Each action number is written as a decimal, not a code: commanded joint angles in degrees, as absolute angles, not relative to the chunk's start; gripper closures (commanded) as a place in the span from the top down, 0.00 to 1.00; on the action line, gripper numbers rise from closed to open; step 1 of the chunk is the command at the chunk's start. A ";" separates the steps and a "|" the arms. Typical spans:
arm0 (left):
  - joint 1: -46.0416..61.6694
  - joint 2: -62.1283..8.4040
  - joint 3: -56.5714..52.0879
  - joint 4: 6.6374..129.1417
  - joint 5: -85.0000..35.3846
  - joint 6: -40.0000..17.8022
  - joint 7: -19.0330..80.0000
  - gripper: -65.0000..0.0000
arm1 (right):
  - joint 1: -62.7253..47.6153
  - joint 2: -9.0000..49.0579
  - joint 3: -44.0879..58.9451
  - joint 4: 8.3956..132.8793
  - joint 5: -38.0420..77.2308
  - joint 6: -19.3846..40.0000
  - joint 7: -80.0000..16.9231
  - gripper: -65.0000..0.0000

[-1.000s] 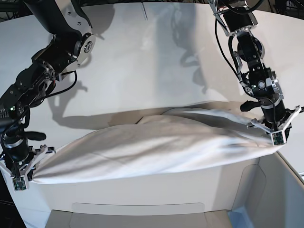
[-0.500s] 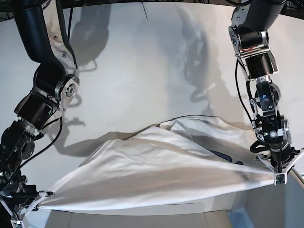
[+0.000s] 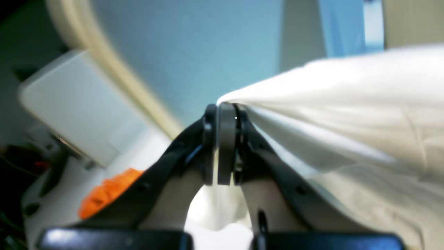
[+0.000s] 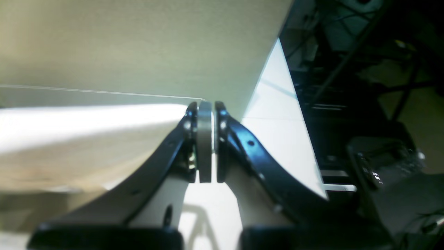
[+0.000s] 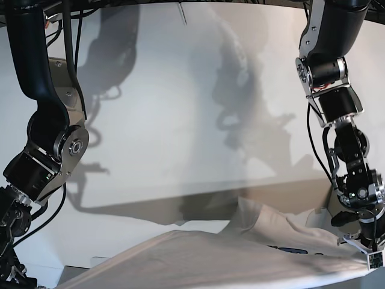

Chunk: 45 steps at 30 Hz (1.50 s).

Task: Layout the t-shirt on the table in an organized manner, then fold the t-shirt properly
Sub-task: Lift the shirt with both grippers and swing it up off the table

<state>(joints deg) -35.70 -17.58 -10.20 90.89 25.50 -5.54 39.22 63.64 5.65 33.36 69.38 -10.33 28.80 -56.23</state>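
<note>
The white t-shirt [image 5: 240,262] is stretched in a taut band across the bottom of the base view, with a bit of blue print [image 5: 289,250] showing. Its far part rests on the table [image 5: 180,120]. My left gripper [image 5: 374,260] is shut on one end of the t-shirt [image 3: 347,104], the cloth pinched between the pads [image 3: 226,139] of the left gripper [image 3: 225,111]. My right gripper [image 4: 205,107] is shut on the other end of the t-shirt [image 4: 86,128], high above the table. It sits below the base view's lower left corner.
A white box [image 3: 69,104] and something orange [image 3: 107,191] lie past the left gripper. Dark frames and cables [image 4: 364,69] stand beyond the table's side edge [image 4: 277,114]. Both arms' upper links [image 5: 51,138] [image 5: 328,78] tower over the tabletop.
Both arms have pulled toward the near edge and higher, dragging the stretched shirt with them. More bare table now shows behind it, and the right gripper has moved out of the base view.
</note>
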 commanded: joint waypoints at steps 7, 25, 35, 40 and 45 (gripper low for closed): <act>-14.02 -17.19 -10.07 100.53 25.89 -4.97 38.64 0.02 | 51.38 6.90 33.19 81.71 -10.07 37.41 -66.86 0.00; 10.86 -3.91 -18.15 100.97 25.98 -4.88 25.01 0.02 | 18.15 6.11 33.63 99.12 -1.19 38.46 -67.56 0.00; 14.81 -4.35 -18.07 105.45 26.24 -4.88 24.84 0.02 | 18.59 6.64 33.45 99.12 -1.19 38.37 -67.38 0.00; 13.76 -6.64 -17.71 108.62 26.33 -4.97 25.71 0.02 | 25.63 7.78 33.45 98.15 -1.19 38.11 -67.65 0.00; 6.64 -9.36 -17.71 108.62 26.33 -4.97 31.87 0.02 | 34.15 7.87 33.71 96.04 -1.27 38.02 -67.65 0.00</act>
